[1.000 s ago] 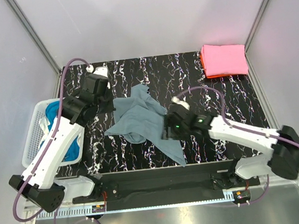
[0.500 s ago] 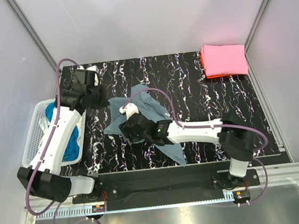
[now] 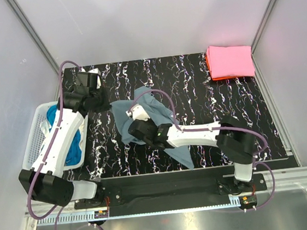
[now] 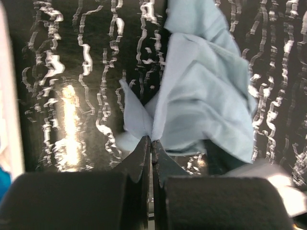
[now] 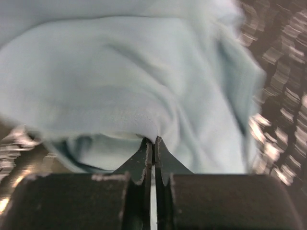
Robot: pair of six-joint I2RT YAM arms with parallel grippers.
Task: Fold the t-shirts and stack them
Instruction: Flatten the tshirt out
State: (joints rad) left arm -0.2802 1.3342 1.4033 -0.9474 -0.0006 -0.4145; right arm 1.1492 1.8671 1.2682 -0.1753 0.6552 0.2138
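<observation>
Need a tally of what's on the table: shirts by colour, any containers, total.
grey-blue t-shirt: 1, unfolded, mid-table
pink t-shirt: 1, folded, far right corner
orange-red t-shirt: 1, only its edge shows under the pink one
blue cloth: at least 1, bundled in the basket, exact count hidden
white basket: 1
Total: at least 5

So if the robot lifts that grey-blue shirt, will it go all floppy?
Probably floppy: the grey-blue cloth t-shirt lies in crumpled soft folds. It would likely sag between the left gripper and right gripper, which each pinch a bit of it. It seems light, since tiny pinches bunch it up.
</observation>
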